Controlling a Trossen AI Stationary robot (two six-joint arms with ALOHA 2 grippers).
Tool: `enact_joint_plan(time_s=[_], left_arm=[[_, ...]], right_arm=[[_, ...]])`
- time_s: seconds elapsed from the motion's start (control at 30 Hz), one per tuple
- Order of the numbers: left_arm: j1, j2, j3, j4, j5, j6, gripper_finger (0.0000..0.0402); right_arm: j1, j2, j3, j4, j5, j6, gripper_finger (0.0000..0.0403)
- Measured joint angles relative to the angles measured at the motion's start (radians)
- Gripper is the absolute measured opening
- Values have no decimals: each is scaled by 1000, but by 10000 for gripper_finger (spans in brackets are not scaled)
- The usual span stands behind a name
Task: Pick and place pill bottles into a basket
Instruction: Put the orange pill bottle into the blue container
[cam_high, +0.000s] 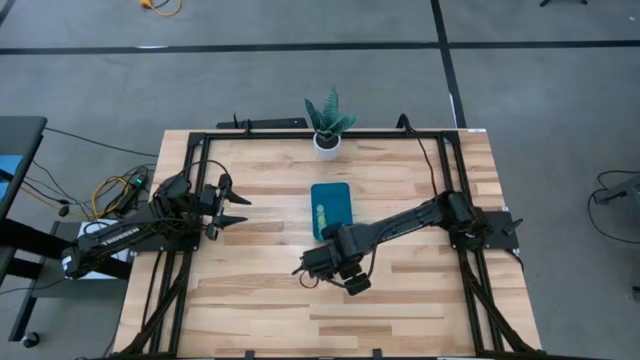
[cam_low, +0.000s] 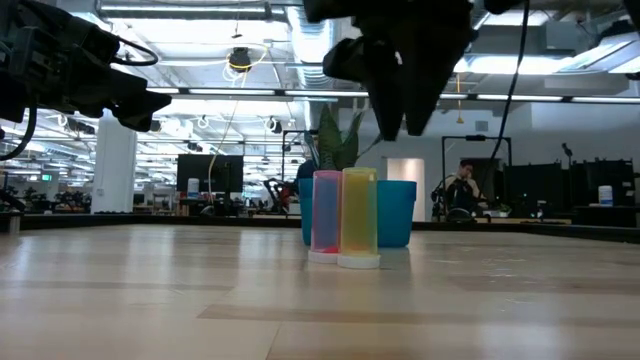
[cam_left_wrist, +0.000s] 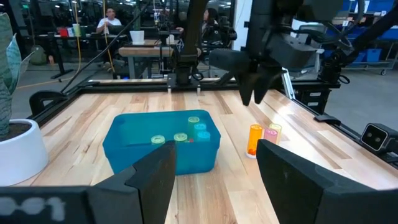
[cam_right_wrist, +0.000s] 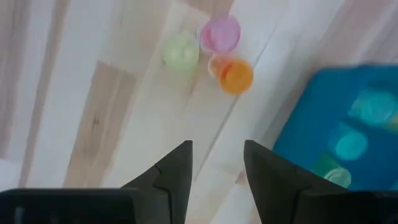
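Dark left gripper (cam_high: 238, 211) hangs part-open and empty at centre-left of the high view; teal-blue plastic basket (cam_high: 331, 208) lies mid-frame; right gripper (cam_high: 300, 271), part-open, holds nothing; wrist views reveal pink, green and orange pill bottles (cam_right_wrist: 219, 33) standing beside the basket.

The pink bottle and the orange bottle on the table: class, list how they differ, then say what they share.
Colour: the pink bottle is pale pink, while the orange bottle is bright orange. Position: in the left wrist view the orange bottle stands nearer the camera and partly covers the pink bottle behind it. Shared: both stand upright on the wooden table, close together, outside the blue basket, below the right hand.
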Motion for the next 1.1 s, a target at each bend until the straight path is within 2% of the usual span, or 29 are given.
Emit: enact_joint_plan(time_s=[0.53,1.1], left_arm=[[0,0,0,2,-18,0,213],[0,0,0,0,-19,0,213]], right_arm=[[-26,97,2,104,-1,34,148],[-17,99,2,147,-2,-1,144]])
